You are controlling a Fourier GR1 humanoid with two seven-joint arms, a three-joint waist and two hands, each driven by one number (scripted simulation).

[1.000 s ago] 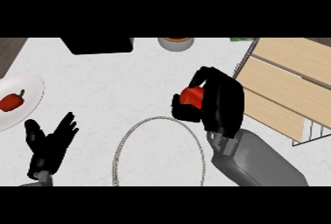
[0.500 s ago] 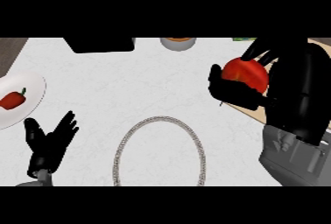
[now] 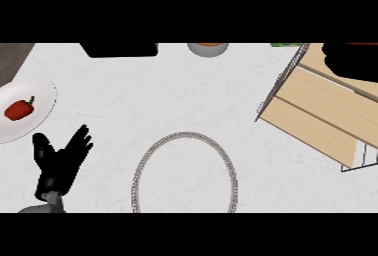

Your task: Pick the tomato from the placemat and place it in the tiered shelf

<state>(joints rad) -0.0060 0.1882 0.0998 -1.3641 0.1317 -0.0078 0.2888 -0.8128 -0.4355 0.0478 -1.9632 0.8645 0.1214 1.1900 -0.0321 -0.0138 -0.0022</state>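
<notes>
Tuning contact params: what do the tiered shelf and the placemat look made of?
Tiered shelf: boards look like pale, matte wood, evenly tan; frame looks like thin dark metal wire. Placemat: only a grey beaded or braided rim shows, perhaps woven cord; its middle looks the same as the white counter, so material there is unclear.

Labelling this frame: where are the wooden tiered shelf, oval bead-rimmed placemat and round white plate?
Wooden tiered shelf (image 3: 314,125), head view, lower board.
Oval bead-rimmed placemat (image 3: 137,172), head view, left rim.
Round white plate (image 3: 37,92), head view, bare upper part.
</notes>
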